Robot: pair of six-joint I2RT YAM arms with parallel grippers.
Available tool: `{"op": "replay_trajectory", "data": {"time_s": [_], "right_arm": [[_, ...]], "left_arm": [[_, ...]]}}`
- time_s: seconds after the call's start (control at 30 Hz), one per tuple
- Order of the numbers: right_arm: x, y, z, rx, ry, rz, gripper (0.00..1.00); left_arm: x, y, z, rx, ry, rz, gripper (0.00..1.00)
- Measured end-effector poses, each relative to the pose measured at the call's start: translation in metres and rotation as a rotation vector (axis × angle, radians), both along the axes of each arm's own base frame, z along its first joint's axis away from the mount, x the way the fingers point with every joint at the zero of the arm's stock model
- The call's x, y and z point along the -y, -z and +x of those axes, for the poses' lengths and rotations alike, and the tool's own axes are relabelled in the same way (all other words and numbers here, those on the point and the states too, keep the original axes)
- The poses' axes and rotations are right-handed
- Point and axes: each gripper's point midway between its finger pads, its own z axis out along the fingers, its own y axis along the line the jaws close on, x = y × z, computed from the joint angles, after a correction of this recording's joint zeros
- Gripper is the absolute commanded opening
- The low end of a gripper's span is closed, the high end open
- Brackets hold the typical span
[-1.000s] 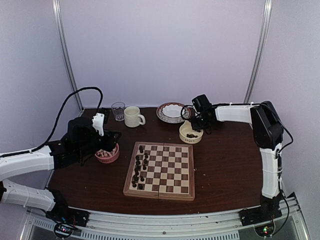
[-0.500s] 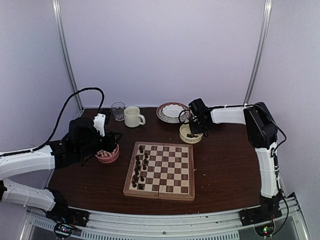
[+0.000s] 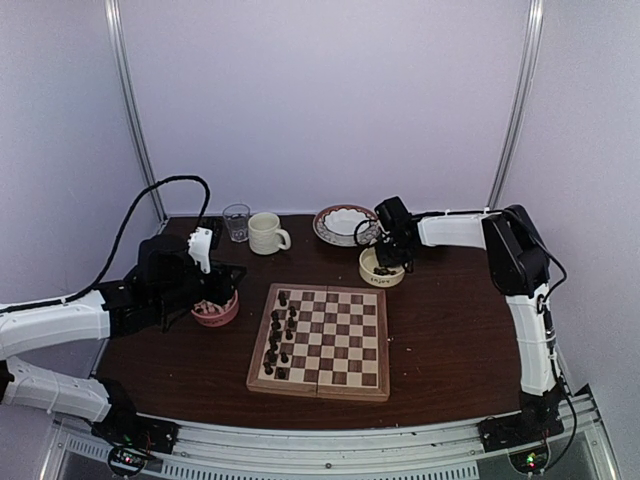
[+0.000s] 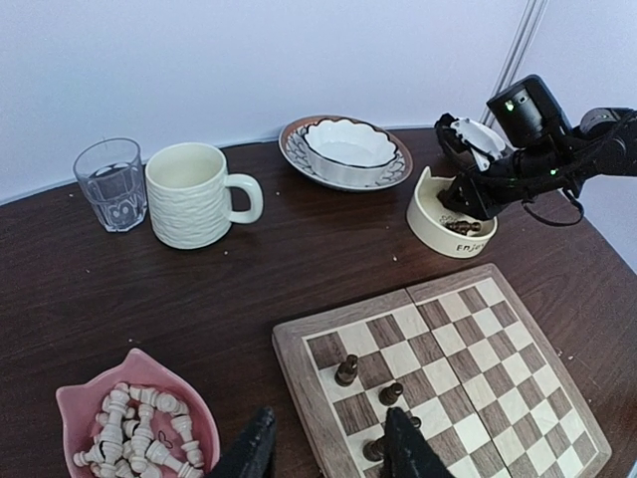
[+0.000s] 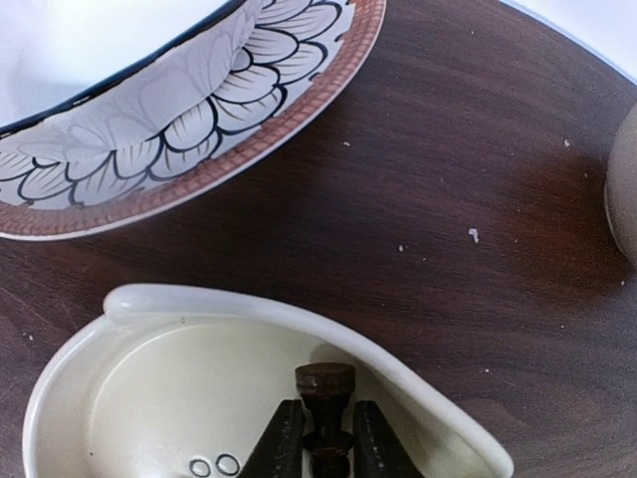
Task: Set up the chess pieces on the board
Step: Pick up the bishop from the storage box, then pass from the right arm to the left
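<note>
Cream dish (image 5: 199,299), right gripper (image 5: 325,443) is clamping a dark turned piece (image 5: 324,380).
Left gripper (image 4: 328,450) is hanging spread near chequered board (image 4: 478,358), dark wood table (image 4: 199,299).

Rear overview, left wrist low, right wrist close, sharing cream bowl (image 4: 453,234)

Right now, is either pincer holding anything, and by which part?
The right pincer grips a dark chess piece by its stem below the head, inside the cream bowl. The left pincer holds nothing.
</note>
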Motion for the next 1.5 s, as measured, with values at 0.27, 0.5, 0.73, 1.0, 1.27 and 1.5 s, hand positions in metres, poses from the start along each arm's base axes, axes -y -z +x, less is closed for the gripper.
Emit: {"op": "replay_trajectory", "data": {"time_s": [0.27, 0.5, 0.73, 1.0, 1.27, 1.5], "right_arm": [[-0.009, -0.001, -0.01, 0.008, -0.036, 0.005, 0.16], [-0.018, -0.026, -0.033, 0.056, -0.073, 0.03, 0.16], [-0.031, -0.079, -0.048, 0.178, -0.119, 0.096, 0.15], [-0.07, -0.127, -0.096, 0.279, -0.299, 0.202, 0.14], [-0.126, -0.134, -0.198, 0.273, -0.574, 0.351, 0.15], [-0.128, -0.103, -0.245, 0.233, -0.669, 0.363, 0.15]], "left_arm": [[0.007, 0.003, 0.002, -0.018, 0.018, 0.0, 0.38], [0.008, 0.003, 0.002, -0.023, 0.025, -0.003, 0.38], [0.01, 0.003, 0.001, -0.027, 0.03, -0.009, 0.38], [0.021, 0.003, -0.003, -0.056, 0.085, -0.038, 0.39], [0.063, 0.004, -0.018, -0.148, 0.291, -0.123, 0.47], [0.092, 0.011, -0.03, -0.235, 0.441, -0.175, 0.51]]}}
